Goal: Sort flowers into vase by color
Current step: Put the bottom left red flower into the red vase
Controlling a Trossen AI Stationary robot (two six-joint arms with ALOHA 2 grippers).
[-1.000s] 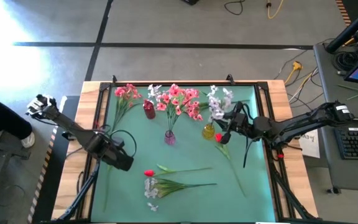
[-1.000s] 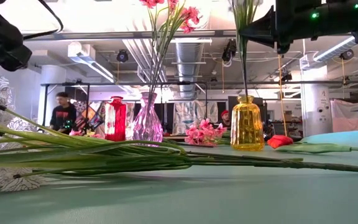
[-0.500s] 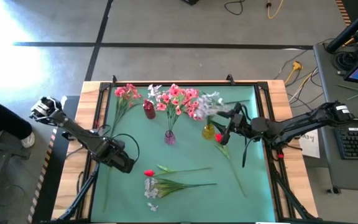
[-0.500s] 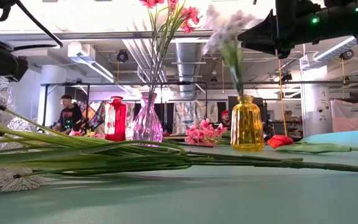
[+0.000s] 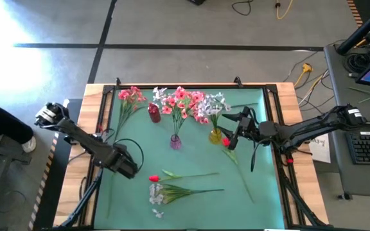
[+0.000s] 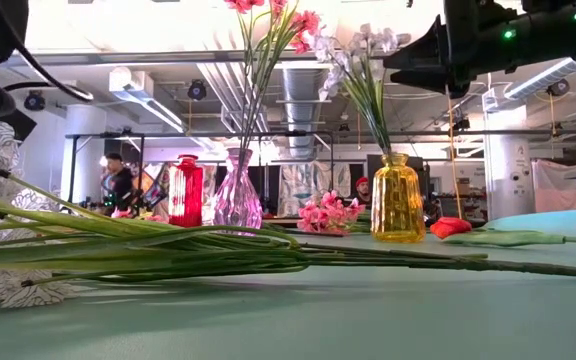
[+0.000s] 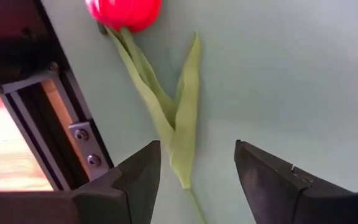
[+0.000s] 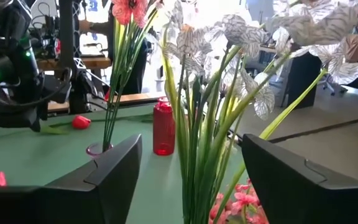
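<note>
Three vases (red, pink, yellow) stand; both grippers' jaws are part open, holding nothing.

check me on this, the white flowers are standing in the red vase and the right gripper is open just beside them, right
Not quite: the white flowers stand in the yellow vase, not the red one, as the low view shows. The right gripper is indeed open just beside them.

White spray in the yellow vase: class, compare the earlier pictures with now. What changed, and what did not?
The right gripper opened and let go of the white spray, which tipped left in the yellow vase. The left gripper shifted slightly. Other vases and loose flowers stayed put.
</note>
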